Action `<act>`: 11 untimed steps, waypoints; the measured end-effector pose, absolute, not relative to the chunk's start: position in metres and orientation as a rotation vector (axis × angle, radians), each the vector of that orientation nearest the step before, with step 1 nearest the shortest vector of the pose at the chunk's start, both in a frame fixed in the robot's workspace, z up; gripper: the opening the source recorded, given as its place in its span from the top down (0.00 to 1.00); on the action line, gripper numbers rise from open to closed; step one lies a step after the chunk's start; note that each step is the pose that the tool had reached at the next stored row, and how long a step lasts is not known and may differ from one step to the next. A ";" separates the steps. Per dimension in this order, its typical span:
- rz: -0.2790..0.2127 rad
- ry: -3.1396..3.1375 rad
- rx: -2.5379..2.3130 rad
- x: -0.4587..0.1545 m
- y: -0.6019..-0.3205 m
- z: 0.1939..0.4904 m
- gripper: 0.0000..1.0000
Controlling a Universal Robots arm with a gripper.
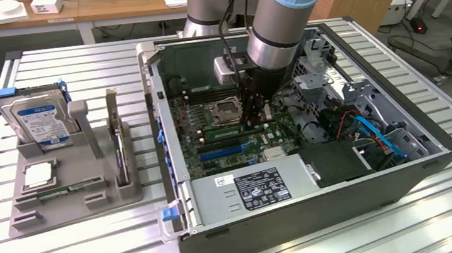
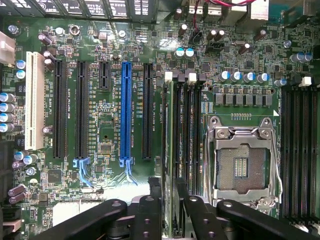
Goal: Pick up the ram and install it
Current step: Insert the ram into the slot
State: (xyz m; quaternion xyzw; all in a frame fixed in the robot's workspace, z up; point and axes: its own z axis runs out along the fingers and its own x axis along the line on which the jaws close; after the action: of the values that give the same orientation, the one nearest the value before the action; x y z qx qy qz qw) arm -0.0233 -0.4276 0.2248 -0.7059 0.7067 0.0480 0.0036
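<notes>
The ram (image 2: 170, 130) is a thin green stick seen edge-on, standing in a dark slot of the motherboard (image 2: 105, 115) beside the empty processor socket (image 2: 242, 162). My gripper (image 2: 170, 192) straddles its near end, one black finger (image 2: 149, 207) on each side, the jaws a little apart from the board's faces. In the exterior view the gripper (image 1: 257, 120) reaches straight down into the open computer case (image 1: 303, 219) and hides only one end of the stick. A second ram (image 1: 117, 144) stands on edge in the grey holder (image 1: 75, 208) at the exterior view's left.
The holder also carries a silver hard drive (image 1: 41, 124) and a small square processor chip (image 1: 37, 174). Inside the case are the power supply (image 1: 254, 189), blue cables (image 1: 383, 138) and a drive cage (image 1: 322, 78). Black and blue expansion slots (image 2: 126, 112) lie beside the ram slots.
</notes>
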 end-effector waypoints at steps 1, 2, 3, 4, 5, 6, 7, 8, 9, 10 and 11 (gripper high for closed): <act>0.151 2.215 -2.212 -0.023 -0.428 0.225 0.76; 0.151 2.215 -2.212 -0.023 -0.428 0.225 0.76; 0.151 2.215 -2.212 -0.023 -0.428 0.225 0.76; 0.151 2.215 -2.213 -0.023 -0.428 0.225 0.76; 0.151 2.215 -2.213 -0.023 -0.428 0.225 0.76; 0.151 2.215 -2.213 -0.023 -0.428 0.225 0.76; 0.150 2.215 -2.213 -0.023 -0.428 0.226 0.76; 0.151 2.215 -2.213 -0.023 -0.428 0.227 0.76; 0.151 2.215 -2.212 -0.023 -0.428 0.228 0.76; 0.151 2.215 -2.212 -0.023 -0.428 0.230 0.76; 0.151 2.215 -2.212 -0.023 -0.428 0.231 0.76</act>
State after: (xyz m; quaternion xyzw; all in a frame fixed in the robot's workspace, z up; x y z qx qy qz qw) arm -0.0233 -0.4277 0.2311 -0.7058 0.7067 0.0480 0.0036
